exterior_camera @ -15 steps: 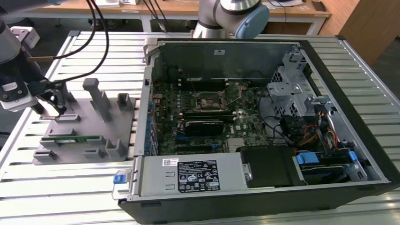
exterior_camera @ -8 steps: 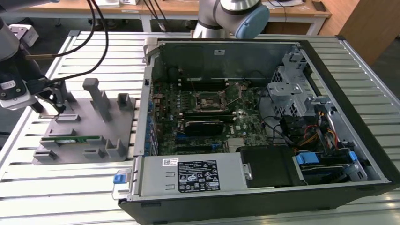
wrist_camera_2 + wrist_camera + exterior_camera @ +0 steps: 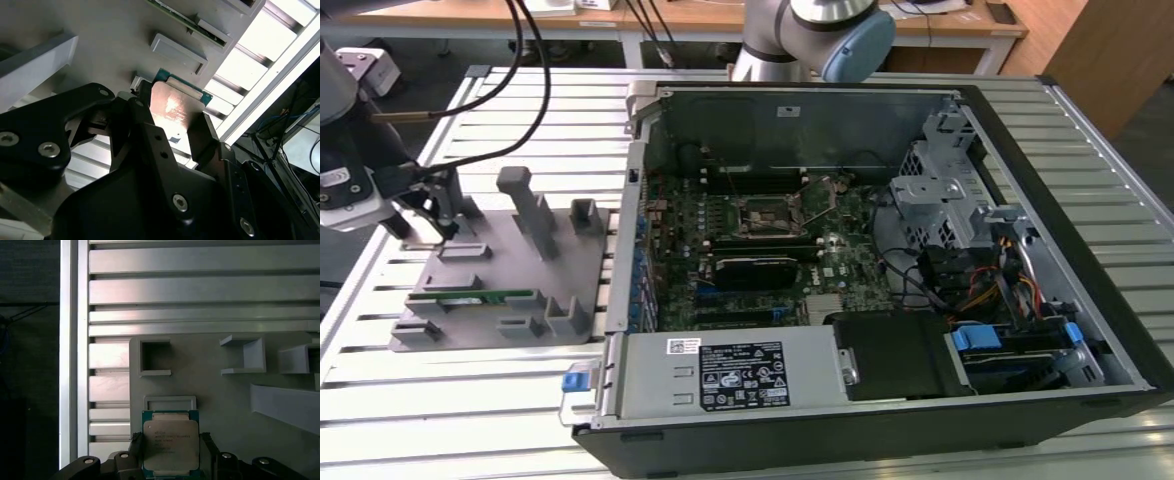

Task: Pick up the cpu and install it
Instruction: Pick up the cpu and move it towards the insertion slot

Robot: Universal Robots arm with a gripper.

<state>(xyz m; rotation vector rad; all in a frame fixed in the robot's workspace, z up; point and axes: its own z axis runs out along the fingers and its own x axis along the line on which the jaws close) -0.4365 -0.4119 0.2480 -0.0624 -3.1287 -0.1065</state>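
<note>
Item: gripper (image 3: 171, 441), black, two fingers. The fingers stand wide apart, one on each side edge of the cpu (image 3: 170, 444) and touching both; the chip sits squarely between them. It is lifted clear of the fixture plate (image 3: 225, 400).

Item: cpu, square, silvery top, green rim. It is over the edge of the fixture plate, just beside a shallow rectangular frame (image 3: 170, 402) raised on that plate.

Item: fixture plate, grey, with raised blocks and pockets. In the exterior view the gripper (image 3: 434, 225) hangs over its far corner.

Item: green memory stick (image 3: 471, 296), seated in a holder toward the plate's near side.

Item: slatted metal table (image 3: 480, 400), under the plate.

Item: open computer case (image 3: 801, 130), just beside the plate on the exterior view's right, its motherboard socket (image 3: 767, 215) well apart from the plate.
</note>
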